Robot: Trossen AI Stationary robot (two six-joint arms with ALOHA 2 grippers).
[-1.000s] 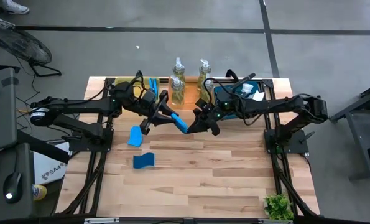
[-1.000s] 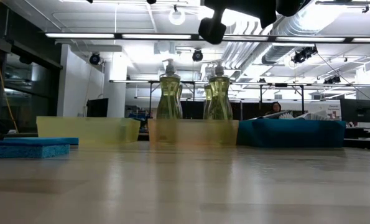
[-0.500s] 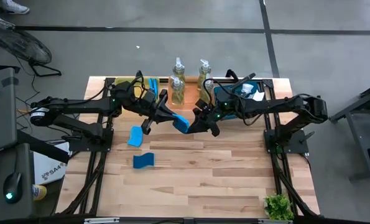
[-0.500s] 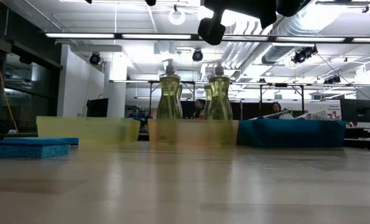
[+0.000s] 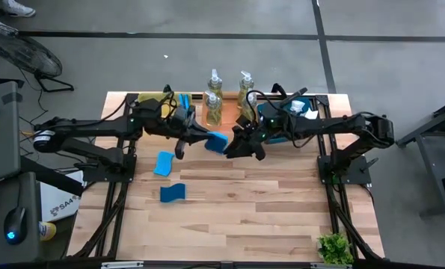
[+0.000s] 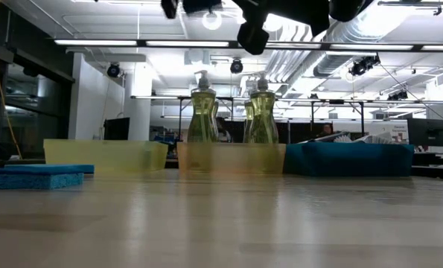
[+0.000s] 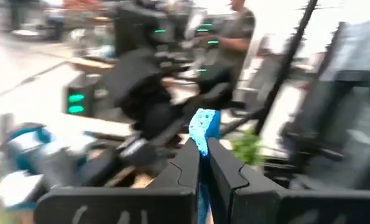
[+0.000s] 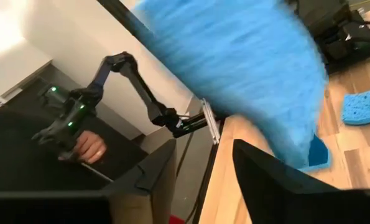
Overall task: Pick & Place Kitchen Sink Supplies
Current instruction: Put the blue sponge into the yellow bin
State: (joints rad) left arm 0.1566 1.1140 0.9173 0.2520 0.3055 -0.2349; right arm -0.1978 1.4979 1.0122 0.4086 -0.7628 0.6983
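Blue sponge (image 5: 217,140) aloft mid-table, between both grippers. Left gripper (image 5: 205,138) clenched on sponge edge, per left wrist view (image 7: 204,127). Right gripper (image 5: 232,146) released, fingers parted, just beside sponge. Judged light, soft, compressible; edge pinch adequate, may flex

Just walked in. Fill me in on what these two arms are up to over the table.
The two arms meet above the middle of the table, passing a blue sponge between them. The left gripper is shut on the sponge, while the right gripper stands open right beside it. Two more blue sponges lie on the wood nearer the left arm. At the back, soap bottles stand in the orange tray, with a yellow tray and a blue tray on either side.
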